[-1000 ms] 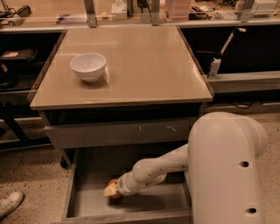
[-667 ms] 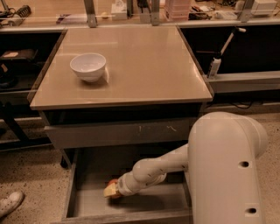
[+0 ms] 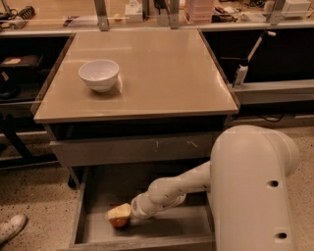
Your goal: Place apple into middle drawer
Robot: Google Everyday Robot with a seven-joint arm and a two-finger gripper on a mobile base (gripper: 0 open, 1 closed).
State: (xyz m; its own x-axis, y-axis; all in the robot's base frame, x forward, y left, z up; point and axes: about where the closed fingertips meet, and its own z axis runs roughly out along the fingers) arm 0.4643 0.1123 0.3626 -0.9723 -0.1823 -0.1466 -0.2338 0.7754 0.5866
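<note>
The apple point(image 3: 118, 222) sits low in the middle drawer point(image 3: 182, 229) under our gripper point(image 3: 119, 213), whose hold we cannot tell; next we likely lift clear.

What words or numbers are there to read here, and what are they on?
None can be read.
Boxes on the back shelf: any print is too blurred to read.
Bowl, table, arm: no writing shows.
Drawer front: only pale scratches, not letters.
The gripper is down in the middle drawer at the apple; no label shows there either.
</note>
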